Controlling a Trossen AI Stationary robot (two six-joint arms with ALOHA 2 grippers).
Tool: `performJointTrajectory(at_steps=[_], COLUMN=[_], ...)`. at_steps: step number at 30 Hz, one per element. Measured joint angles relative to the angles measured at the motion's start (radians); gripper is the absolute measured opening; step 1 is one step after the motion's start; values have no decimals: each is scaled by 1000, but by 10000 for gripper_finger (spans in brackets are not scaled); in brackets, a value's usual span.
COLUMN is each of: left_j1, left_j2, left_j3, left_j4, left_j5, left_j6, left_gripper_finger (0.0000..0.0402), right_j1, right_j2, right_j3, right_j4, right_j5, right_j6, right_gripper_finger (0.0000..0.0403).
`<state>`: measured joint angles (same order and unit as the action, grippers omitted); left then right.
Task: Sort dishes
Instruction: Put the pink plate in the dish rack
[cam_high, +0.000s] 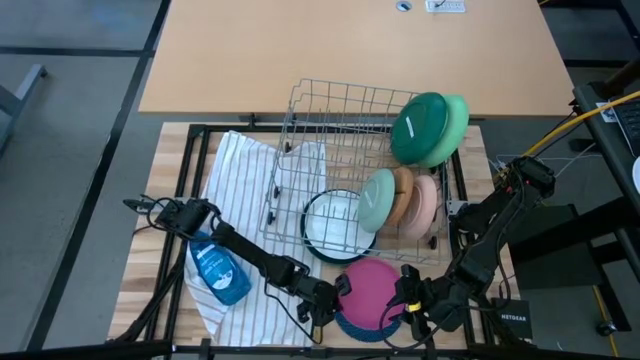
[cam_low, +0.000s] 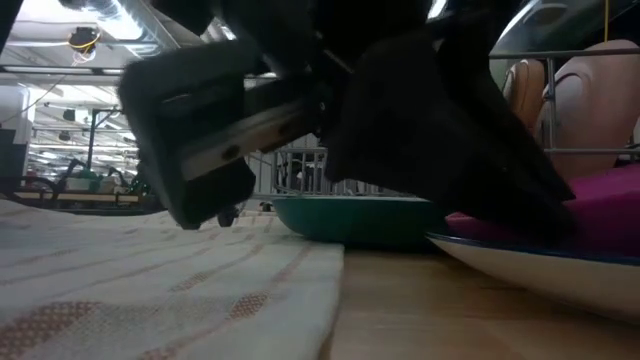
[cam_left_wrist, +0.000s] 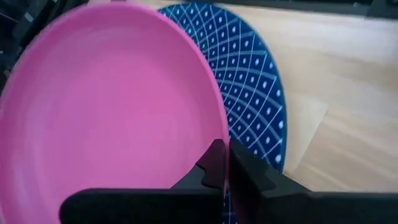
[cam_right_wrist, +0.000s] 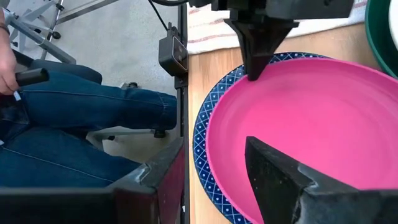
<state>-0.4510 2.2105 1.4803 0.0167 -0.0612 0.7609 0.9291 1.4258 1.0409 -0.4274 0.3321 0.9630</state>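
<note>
A magenta plate (cam_high: 372, 288) lies on a blue patterned plate (cam_high: 356, 327) near the table's front edge. My left gripper (cam_high: 338, 293) is shut on the magenta plate's left rim. My right gripper (cam_high: 408, 300) stands open at the plates' right side. In the right wrist view one of its fingers (cam_right_wrist: 280, 180) hangs over the magenta plate and the other (cam_right_wrist: 155, 180) stands outside both rims; whether they touch, I cannot tell. More dishes stand in the grey wire rack (cam_high: 340, 120): a dark green and a light green plate (cam_high: 430, 128), then sage, tan and peach ones (cam_high: 400, 200). My left gripper pinches the magenta plate's rim (cam_left_wrist: 217, 127) between its two fingers, at the edge toward the table's left. The fingers (cam_right_wrist: 255, 59) slant down at it from the left, across the rim. The plate still lies on the blue patterned plate (cam_left_wrist: 252, 81).
A white bowl with a dark rim (cam_high: 338, 222) sits at the rack's front. A blue soap bottle (cam_high: 218, 268) lies on a striped towel (cam_high: 250, 190) at the left. A seated person's legs (cam_right_wrist: 81, 124) are just beyond the table's near edge.
</note>
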Motion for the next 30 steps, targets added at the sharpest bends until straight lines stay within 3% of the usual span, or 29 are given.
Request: performJointTrajectory(at_steps=[6,13,23,30], left_j1=[-30,-48,-45,-32], left_j2=[0,-32,-133,-198], left_j3=[-1,2,3,5], left_j4=[32,52,36,-86], left_j5=[1,18,194,235], left_j6=[-25,-220,-425,-498], left_gripper_finger=[2,1,0,0], right_j1=[0,0,0,0], right_j2=[0,0,0,0], right_j3=[0,0,0,0], right_j4=[0,10,19,119], right_j5=[-11,-11,-26,-64], right_j6=[-9,-119,-160,-161], right_gripper_finger=[170,170,170,170])
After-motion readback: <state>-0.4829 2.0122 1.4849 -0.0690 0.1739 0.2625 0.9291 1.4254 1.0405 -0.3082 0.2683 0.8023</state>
